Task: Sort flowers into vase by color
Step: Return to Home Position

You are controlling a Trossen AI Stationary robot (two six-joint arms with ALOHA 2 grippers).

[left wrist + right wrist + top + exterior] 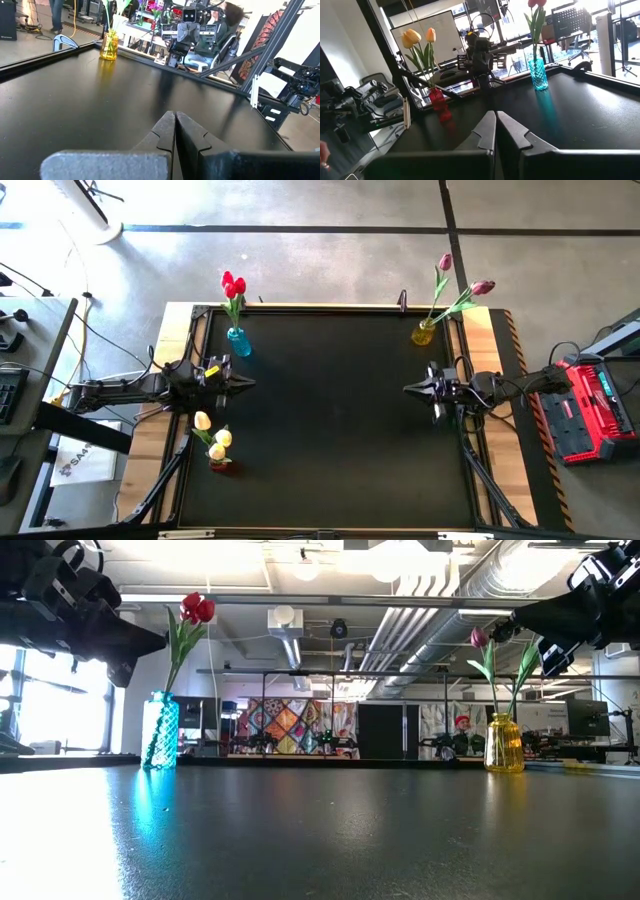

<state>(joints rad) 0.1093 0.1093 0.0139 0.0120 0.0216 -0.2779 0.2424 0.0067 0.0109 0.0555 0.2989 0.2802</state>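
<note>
Clock directions are read from the table's centre in the high view, 12 at the far edge.

1. Table [330, 430]: black top, wooden border.
2. Red flowers [233, 285]: stand in a teal vase [238, 341] at 10 o'clock, near the far left corner, stems upright.
3. Pink-magenta flowers [482, 287]: stand in a yellow vase [423, 334] at 2 o'clock, near the far right corner, with the heads leaning out past the table edge.
4. Cream-yellow flowers [203, 420]: stand in a red vase [218, 464] at 8 o'clock, by the left edge.
5. Left gripper [248, 383]: at 9 o'clock, between the teal vase and the red vase and clear of both. It is raised above the top and points toward 3 o'clock. Fingers pressed together, nothing between them.
6. Right gripper [410, 389]: at 3 o'clock, raised above the top, pointing toward 9 o'clock and facing the left gripper across the bare middle. Fingers pressed together, nothing between them.
</note>
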